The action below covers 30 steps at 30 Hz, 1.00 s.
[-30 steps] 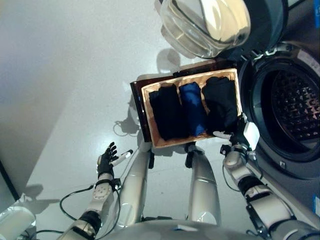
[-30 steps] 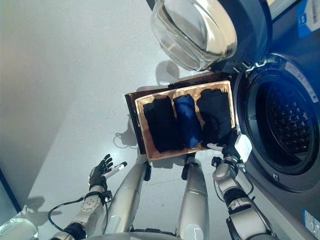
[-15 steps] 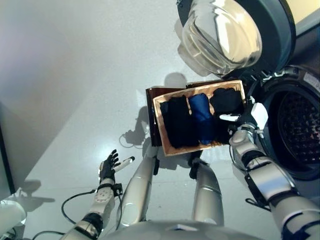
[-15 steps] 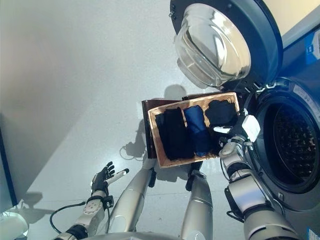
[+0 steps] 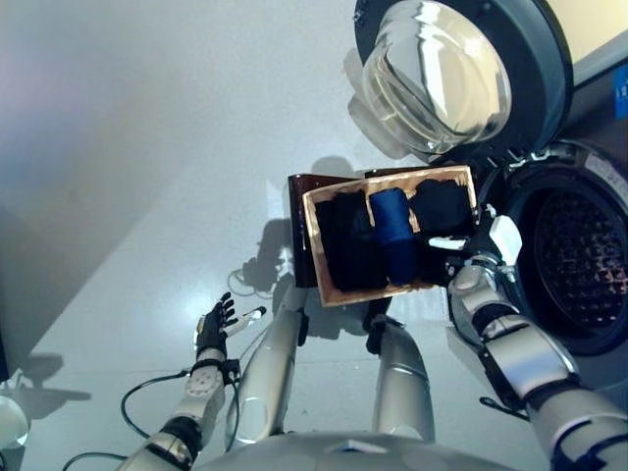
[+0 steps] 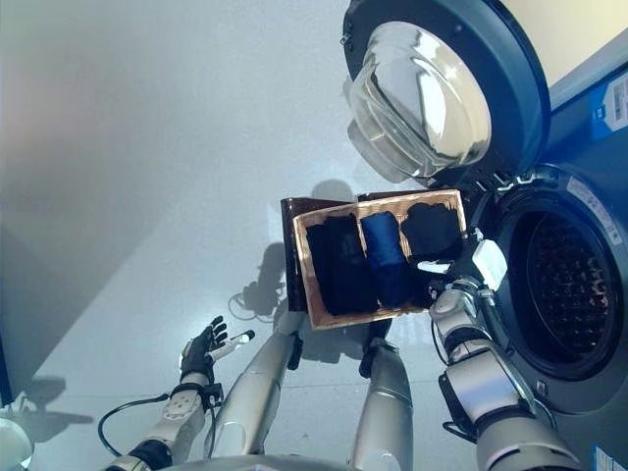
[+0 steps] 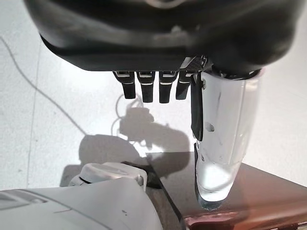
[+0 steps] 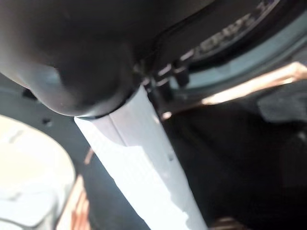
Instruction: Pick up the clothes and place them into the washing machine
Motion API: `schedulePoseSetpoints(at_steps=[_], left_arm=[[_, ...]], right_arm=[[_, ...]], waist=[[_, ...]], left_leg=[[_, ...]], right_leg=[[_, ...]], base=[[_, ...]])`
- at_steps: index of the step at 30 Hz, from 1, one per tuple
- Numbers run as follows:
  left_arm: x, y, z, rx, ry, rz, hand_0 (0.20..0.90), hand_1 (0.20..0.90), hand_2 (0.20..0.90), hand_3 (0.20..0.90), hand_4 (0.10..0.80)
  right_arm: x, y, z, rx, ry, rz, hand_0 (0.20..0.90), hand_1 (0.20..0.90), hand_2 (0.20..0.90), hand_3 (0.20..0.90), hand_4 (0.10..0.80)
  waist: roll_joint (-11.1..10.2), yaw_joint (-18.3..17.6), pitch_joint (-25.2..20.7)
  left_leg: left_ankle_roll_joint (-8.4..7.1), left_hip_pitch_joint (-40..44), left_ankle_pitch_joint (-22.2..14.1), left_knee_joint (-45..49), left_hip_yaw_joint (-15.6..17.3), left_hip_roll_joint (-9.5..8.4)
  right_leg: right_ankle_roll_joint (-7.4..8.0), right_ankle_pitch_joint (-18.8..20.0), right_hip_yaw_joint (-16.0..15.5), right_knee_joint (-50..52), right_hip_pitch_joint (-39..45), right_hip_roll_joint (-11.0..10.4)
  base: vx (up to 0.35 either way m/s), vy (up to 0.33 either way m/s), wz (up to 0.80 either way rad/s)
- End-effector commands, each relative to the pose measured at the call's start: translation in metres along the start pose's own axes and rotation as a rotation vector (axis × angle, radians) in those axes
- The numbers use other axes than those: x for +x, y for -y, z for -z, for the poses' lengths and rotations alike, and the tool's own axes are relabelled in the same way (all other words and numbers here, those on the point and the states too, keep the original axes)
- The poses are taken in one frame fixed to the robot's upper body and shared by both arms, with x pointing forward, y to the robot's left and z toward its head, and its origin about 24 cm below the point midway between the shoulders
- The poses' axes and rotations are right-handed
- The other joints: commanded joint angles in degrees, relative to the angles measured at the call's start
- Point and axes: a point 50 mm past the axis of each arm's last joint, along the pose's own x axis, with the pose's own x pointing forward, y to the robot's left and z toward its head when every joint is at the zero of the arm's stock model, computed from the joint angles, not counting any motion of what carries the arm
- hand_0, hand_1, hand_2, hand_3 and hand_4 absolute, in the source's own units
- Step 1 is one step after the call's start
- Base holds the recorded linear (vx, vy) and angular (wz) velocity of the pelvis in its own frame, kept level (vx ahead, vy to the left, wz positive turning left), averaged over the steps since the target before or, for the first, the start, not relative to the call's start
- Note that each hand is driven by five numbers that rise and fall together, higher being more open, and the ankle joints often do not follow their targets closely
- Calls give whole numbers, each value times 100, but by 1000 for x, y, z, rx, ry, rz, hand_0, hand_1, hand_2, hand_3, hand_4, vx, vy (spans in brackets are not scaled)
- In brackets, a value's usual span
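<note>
Right hand [image 5: 469,245] over three clothes [image 5: 391,235] (one blue)

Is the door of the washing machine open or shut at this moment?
Open. The round glass door is swung away, and the dark drum opening of the washing machine is exposed.

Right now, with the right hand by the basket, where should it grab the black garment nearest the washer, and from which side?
Probably from above, on the bunched top of the black garment. It lies in the basket at the washing machine end, beside the blue garment, so the walls block its sides. The right hand is already next to it.
</note>
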Motion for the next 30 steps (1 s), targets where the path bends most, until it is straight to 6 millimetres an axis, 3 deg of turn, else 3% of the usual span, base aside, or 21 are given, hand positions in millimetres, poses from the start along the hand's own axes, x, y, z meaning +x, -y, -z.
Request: schedulePoseSetpoints(at_steps=[1, 7, 8, 9, 14, 15, 18, 19, 30], left_arm=[[4, -23, -6, -1, 21, -87, 900, 900, 900, 900, 800], [5, -25, -10, -5, 38, -94, 900, 900, 900, 900, 800], [5, -25, -10, -6, 39, -94, 900, 900, 900, 900, 800], [5, -26, -10, -9, 39, -98, 900, 900, 900, 900, 800], [5, -26, -12, -13, 46, -101, 900, 900, 900, 900, 800], [5, -25, -12, -14, 50, -97, 900, 900, 900, 900, 800], [5, -26, -13, -13, 52, -99, 900, 900, 900, 900, 800], [6, -26, -13, -12, 52, -100, 900, 900, 900, 900, 800], [7, -29, -16, -5, 57, -112, 900, 900, 900, 900, 800]], right_arm=[[16, 30, -10, 38, 44, 111, 900, 900, 900, 900, 800], [15, 27, -19, 50, 73, 106, 900, 900, 900, 900, 800], [15, 27, -21, 51, 78, 105, 837, 837, 837, 837, 755], [15, 26, -23, 56, 86, 105, 826, 826, 826, 826, 747], [12, 21, -29, 67, 111, 96, 549, 549, 549, 549, 549], [12, 20, -29, 69, 111, 94, 538, 538, 538, 538, 541], [11, 18, -29, 68, 111, 84, 307, 307, 307, 307, 376], [10, 17, -29, 68, 113, 80, 200, 200, 200, 200, 300], [6, 11, -25, 71, 102, 59, 200, 200, 200, 200, 300]], waist=[[9, 139, 259], [45, 157, 336], [43, 159, 347], [46, 161, 363], [42, 164, 406], [40, 165, 408], [-4, 175, 380], [-12, 180, 376], [-93, 188, 352]], left_leg=[[-219, -143, -708, 743, 200, -343], [-199, -286, -723, 844, 220, -372], [-196, -310, -725, 859, 213, -379], [-193, -340, -726, 876, 214, -384], [-197, -386, -729, 911, 218, -404], [-197, -396, -733, 921, 213, -408], [-209, -354, -942, 957, 173, -425], [-207, -370, -946, 960, 159, -425], [-189, -365, -974, 1011, 117, -459]], right_leg=[[27, 1319, 109, -1588, 513, -101], [23, 1288, 101, -1455, 372, -121], [22, 1284, 107, -1439, 352, -124], [24, 1285, 108, -1431, 336, -130], [34, 1288, 102, -1407, 300, -153], [33, 1282, 103, -1403, 296, -156], [65, 1089, 124, -1362, 354, -159], [69, 1078, 122, -1363, 355, -160], [68, 1053, 77, -1294, 377, -171]], base=[[-14, 20, 5], [-10, 10, 3], [0, 0, 0], [0, 0, 0], [0, 0, 0], [0, 0, 0], [125, -36, 9], [18, -4, 12], [6, -3, 6]])
